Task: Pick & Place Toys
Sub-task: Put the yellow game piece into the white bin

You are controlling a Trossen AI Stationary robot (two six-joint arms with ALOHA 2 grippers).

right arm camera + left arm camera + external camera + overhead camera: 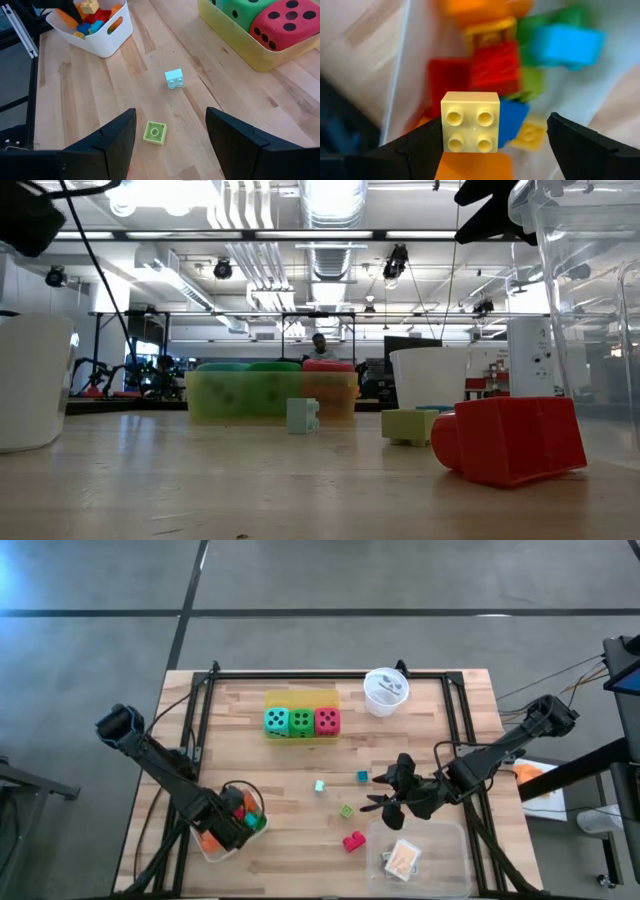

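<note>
Two grippers in my views. The left gripper (495, 145), lower left of the high view, hangs over the white bin (210, 845) of blocks, jaws spread, a pale yellow block (470, 121) against one finger. The right gripper (170, 135), jaws open and empty, hovers above the surface (290, 780) over a green block (154, 132), beside a light-blue block (174, 79).

An industrial-looking robotics lab or workshop: exposed ceiling ducts (335, 205) and strip lights (170, 192) hang over a bare concrete floor (300, 575), with monitors (410, 355) and equipment racks behind the wooden bench (300, 820) on its black frame.
</note>
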